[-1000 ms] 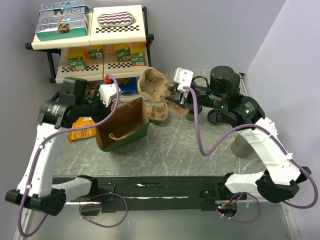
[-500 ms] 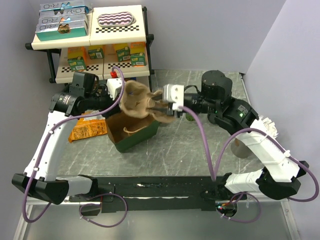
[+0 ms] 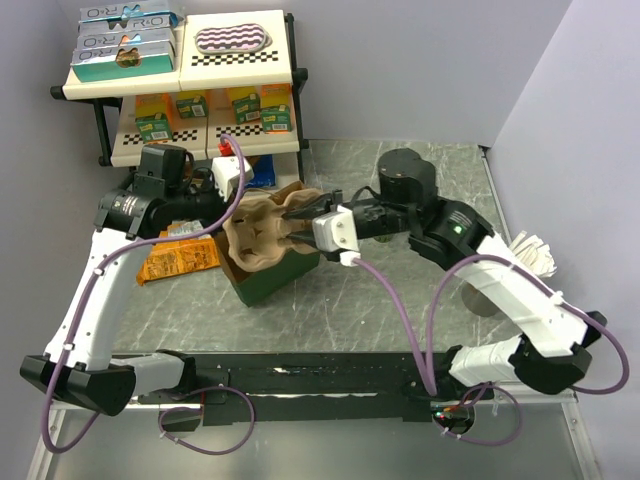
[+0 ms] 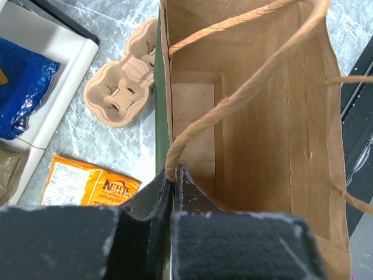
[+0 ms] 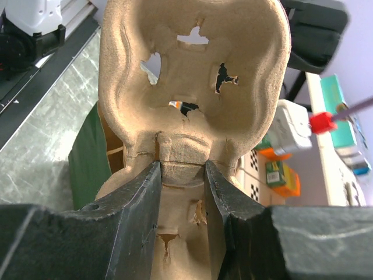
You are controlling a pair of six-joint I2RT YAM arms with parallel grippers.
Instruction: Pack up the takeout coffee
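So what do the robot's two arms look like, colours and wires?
Both the left arm and right arm have smooth white shells with chunky black joints. A purple cable loops loosely along each. Each wrist carries a white boxy camera block, and each end effector has two flat black fingers.

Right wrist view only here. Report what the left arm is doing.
Observer: The left end effector is shut on the rim of the bag.
Operator: Tell me what's inside the bag.
Observer: Nothing shows inside in the left wrist view; its floor is bare.
Operator: Report any other carrier.
Observer: A second carrier lies on the table beside the bag.
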